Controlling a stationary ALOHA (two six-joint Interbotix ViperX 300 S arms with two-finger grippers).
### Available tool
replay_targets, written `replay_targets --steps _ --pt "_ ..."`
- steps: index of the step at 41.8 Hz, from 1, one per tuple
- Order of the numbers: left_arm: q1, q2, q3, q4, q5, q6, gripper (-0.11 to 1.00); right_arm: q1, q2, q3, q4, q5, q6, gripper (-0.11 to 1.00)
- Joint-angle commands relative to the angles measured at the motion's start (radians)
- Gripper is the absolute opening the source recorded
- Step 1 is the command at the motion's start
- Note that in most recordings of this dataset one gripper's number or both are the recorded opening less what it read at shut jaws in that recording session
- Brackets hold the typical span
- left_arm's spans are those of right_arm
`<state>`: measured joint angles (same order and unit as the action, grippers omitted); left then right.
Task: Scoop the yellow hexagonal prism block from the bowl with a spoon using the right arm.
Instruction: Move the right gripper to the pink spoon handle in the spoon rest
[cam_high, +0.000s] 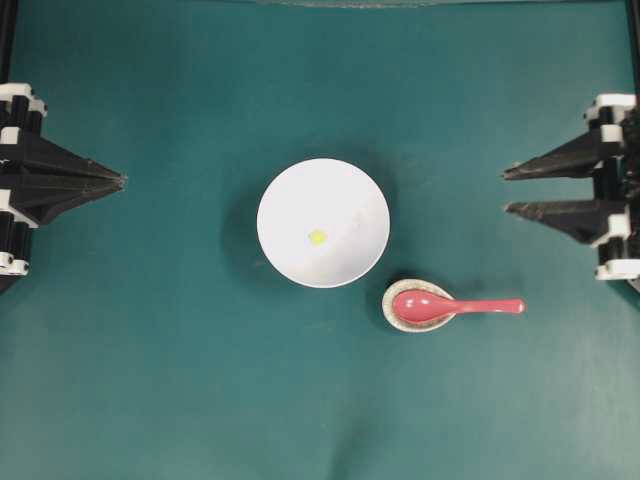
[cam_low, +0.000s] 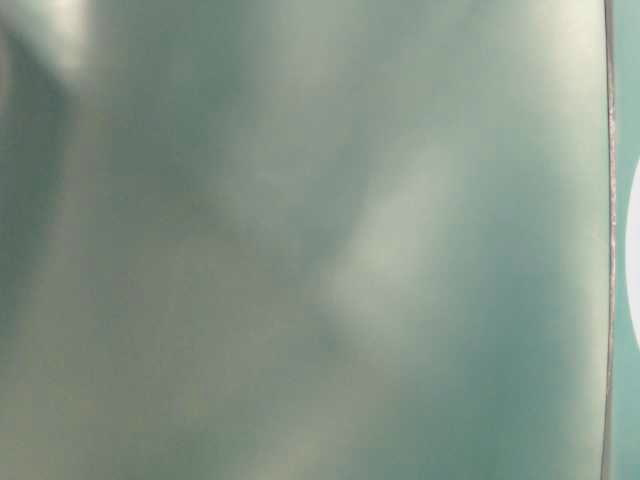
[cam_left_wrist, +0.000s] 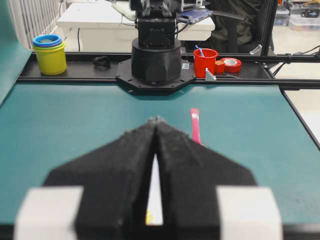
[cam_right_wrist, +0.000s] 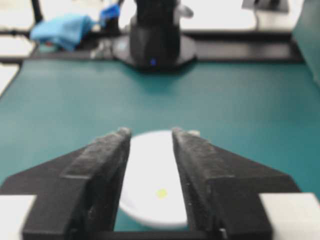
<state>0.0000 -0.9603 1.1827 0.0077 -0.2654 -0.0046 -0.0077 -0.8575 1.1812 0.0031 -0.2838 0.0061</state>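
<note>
The white bowl (cam_high: 340, 195) stands mid-table with the tiny yellow hexagonal block (cam_high: 317, 237) inside it. The pink-red spoon (cam_high: 455, 306) lies with its scoop in a small speckled spoon rest (cam_high: 395, 315), its handle pointing right. My right gripper (cam_high: 506, 191) is open and empty at the right edge, well apart from the spoon. In the right wrist view the gripper (cam_right_wrist: 151, 132) frames the bowl (cam_right_wrist: 150, 165) and block (cam_right_wrist: 161, 193). My left gripper (cam_high: 122, 181) is shut and empty at the left edge. In the left wrist view (cam_left_wrist: 157, 120) the spoon handle (cam_left_wrist: 195, 127) shows beyond it.
Beyond the table's far side, the left wrist view shows the opposite arm's base (cam_left_wrist: 155, 55), stacked yellow and blue cups (cam_left_wrist: 49, 52), a red cup (cam_left_wrist: 205, 61) and a tape roll (cam_left_wrist: 231, 64). A blue cloth (cam_right_wrist: 62, 27) lies behind the other base. The table-level view is blurred.
</note>
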Motion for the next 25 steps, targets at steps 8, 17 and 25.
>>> replay_targets --steps 8,17,25 --pt "-0.002 0.009 -0.015 0.002 0.005 -0.002 0.01 0.002 0.109 -0.002 0.031 -0.034 0.005 0.53" --pt "-0.003 0.009 -0.014 0.002 0.012 -0.002 0.01 0.044 0.233 -0.002 0.04 -0.067 0.038 0.53" --pt "-0.002 0.009 -0.014 0.002 0.017 -0.002 0.01 0.091 0.353 0.002 0.048 -0.129 0.087 0.53"
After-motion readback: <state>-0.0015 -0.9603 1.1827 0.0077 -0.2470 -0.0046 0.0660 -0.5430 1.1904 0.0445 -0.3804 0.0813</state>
